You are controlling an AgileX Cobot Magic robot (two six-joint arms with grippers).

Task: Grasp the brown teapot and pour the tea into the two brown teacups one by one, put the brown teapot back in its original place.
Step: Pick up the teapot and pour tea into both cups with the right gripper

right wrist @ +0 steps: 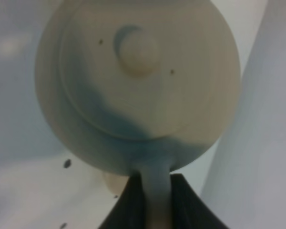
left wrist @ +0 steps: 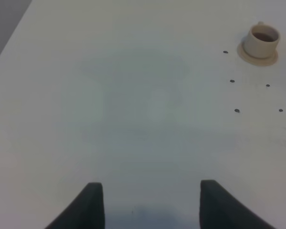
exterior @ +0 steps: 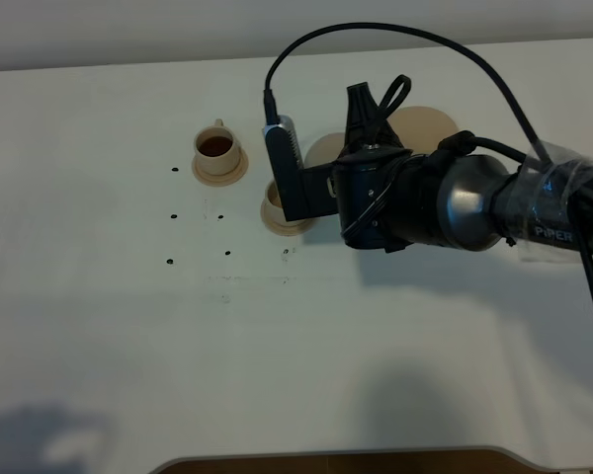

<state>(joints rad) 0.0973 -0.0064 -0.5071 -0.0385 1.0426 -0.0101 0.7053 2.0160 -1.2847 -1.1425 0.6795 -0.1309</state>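
Handle of the brown teapot [right wrist: 138, 86] sits clamped in your right jaws, body pointing straight away, over the second teacup [exterior: 273, 209]; left jaws apart, empty.

White table [exterior: 99, 326] — evenly lit; faint shadows

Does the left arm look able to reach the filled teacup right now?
Probably yes: only bare table lies between the open left claw and the filled teacup; the right arm is over the other cup.
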